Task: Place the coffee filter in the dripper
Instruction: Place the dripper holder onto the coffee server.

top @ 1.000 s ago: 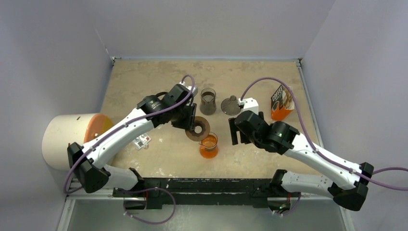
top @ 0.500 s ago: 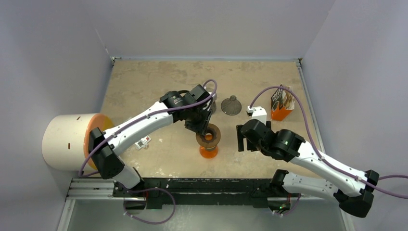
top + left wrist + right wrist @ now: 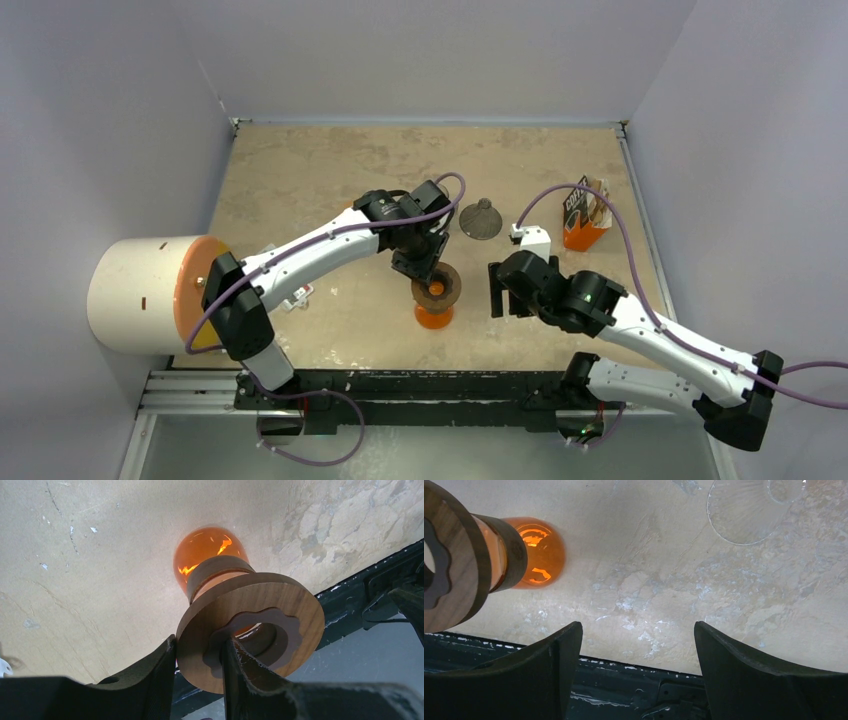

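Note:
The dripper is in two parts. Its clear ribbed glass cone (image 3: 481, 218) lies mouth-down on the table behind the arms, and shows in the right wrist view (image 3: 744, 510). Its brown wooden ring collar (image 3: 447, 290) sits on top of the orange glass vessel (image 3: 434, 316). My left gripper (image 3: 424, 264) is shut on the ring (image 3: 300, 615), one finger outside the rim and one in the hole (image 3: 199, 645). My right gripper (image 3: 497, 290) is open and empty (image 3: 638, 630), to the right of the vessel (image 3: 536, 552). Paper coffee filters show in the open packet at the back right.
A black-and-orange coffee filter packet (image 3: 583, 214) stands at the back right. A white cylinder with an orange face (image 3: 140, 290) lies at the left edge. A small white item (image 3: 295, 295) lies near the left arm. The black rail (image 3: 420, 385) runs along the front edge.
My left gripper has carried the wooden ring to the right and set it over the orange vessel. My right gripper has drawn back slightly, still open.

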Tool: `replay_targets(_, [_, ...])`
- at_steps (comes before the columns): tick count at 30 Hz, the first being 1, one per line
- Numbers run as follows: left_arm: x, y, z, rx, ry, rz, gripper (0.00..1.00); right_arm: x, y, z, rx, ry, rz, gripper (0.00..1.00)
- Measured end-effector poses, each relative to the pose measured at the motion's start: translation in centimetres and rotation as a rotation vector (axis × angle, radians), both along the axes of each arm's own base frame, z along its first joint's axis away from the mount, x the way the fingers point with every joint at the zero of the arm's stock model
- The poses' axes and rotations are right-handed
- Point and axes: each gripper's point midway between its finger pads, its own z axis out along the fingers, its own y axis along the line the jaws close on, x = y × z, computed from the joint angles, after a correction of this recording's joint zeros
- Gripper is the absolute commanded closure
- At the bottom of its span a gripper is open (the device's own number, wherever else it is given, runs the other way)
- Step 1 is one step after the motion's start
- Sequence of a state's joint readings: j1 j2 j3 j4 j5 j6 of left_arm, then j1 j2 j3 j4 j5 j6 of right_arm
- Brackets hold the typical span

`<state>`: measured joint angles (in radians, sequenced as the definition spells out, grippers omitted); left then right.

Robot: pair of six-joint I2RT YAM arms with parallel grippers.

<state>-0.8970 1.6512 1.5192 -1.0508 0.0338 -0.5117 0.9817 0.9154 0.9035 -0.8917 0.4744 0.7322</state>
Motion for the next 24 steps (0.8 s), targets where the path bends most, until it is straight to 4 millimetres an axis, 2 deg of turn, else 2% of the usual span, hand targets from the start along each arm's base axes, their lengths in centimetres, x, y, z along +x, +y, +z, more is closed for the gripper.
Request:
replay_targets(6, [0.23,-0.29,-0.82,0.012,0.010,0.000,1.00,0.10,0.25,-0.11,0.002,0.003,0.001,0.15])
replay_targets(24, [0.34,-0.13,-0.86,0.021,0.002,0.004,1.00,0.17,0.92,-0.52,0.004,0.020,0.010,0.16])
